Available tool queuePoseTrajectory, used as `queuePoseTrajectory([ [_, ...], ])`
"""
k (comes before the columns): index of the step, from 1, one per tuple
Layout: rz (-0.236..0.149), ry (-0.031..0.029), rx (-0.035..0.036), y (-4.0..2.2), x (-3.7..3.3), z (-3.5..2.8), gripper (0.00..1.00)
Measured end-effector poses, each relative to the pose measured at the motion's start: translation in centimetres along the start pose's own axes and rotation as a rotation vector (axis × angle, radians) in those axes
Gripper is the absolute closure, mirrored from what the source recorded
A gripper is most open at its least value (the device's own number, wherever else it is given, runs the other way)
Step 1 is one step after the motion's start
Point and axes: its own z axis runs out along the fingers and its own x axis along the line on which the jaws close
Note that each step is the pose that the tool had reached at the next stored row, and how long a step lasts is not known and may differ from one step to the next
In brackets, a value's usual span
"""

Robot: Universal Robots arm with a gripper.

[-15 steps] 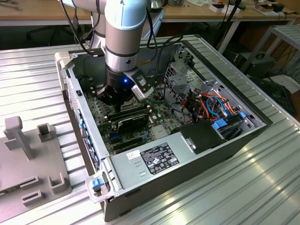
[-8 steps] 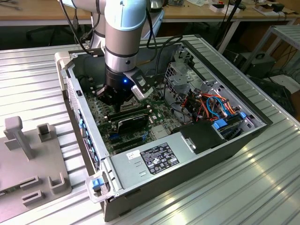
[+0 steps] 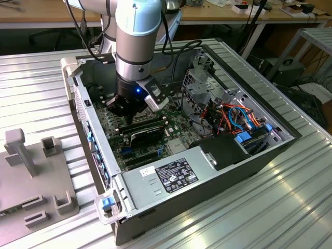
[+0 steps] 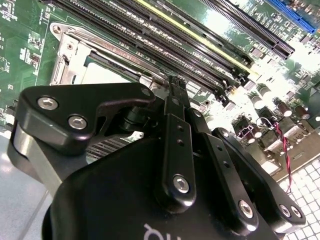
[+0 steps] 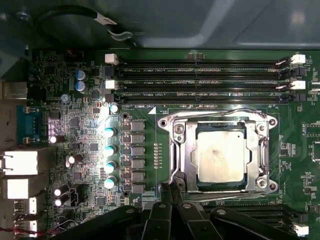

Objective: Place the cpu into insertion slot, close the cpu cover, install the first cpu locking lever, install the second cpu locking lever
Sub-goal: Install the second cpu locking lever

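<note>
The cpu [image 5: 220,155] lies flat in the insertion slot [image 5: 272,121] on the green board, its silvery top showing through the window of the cpu cover [image 5: 182,150], which is folded down over it. A thin wire lever [image 5: 215,112] runs along one side of the socket. Another lever [image 5: 173,172] runs down the adjacent side toward my fingertips. My gripper [image 5: 169,189] is shut, with its tips at that corner of the socket. From behind in the second wrist view, the gripper [image 4: 175,85] has its tips together just beside the cover [image 4: 65,60]. My gripper [image 3: 124,110] reaches down into the open computer case.
Long black memory slots [image 5: 200,80] run beside the socket, and a row of capacitors [image 5: 109,150] stands close by. A black card [image 3: 145,132], the power supply [image 3: 171,174] and coloured cables [image 3: 238,116] crowd the case. A grey fixture [image 3: 31,176] sits on the ribbed table.
</note>
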Motion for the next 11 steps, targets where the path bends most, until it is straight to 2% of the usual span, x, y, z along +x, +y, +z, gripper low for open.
queuePoseTrajectory([
  [3, 0.0, 0.0, -0.0068, 0.01, 0.02, 0.15, 0.89],
  [8, 0.0, 0.0004, -0.0104, -0.01, 0.03, 0.37, 0.89],
  [11, 0.0, 0.0002, -0.015, 0.0, 0.04, 0.58, 0.89],
])
